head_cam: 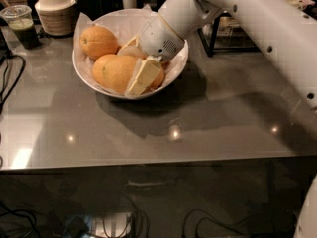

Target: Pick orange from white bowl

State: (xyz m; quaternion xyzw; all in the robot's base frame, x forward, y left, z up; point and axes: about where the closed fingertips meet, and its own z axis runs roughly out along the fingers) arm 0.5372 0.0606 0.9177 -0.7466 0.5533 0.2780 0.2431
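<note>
Here we are at the glossy grey bench (198, 133), and the white robot arm (257, 24) slants down from the upper right straight into the wide, shallow white bowl (128, 96) lined with crinkled white paper (83, 25). The gripper (142, 72) is right down among the fruit, its cream-coloured tip pressed against the right flank of the largest, dull yellow-orange orange (115, 72). That orange sits at the front of the bowl, resting on the paper. Are the jaws open or closed on it? From this angle I cannot tell. A sliver of another orange fruit (159, 79) peeks out just right of the gripper's tip, and a rounder, brighter orange (98, 41) lies behind on the bowl's left side, touching the big one. Off at the back left stand a ribbed beige lidded container (55, 11) and a clear plastic cup (22, 26) with a dark drink, both apart from the bowl. A black cable (11, 81) loops along the bench's left edge.
</note>
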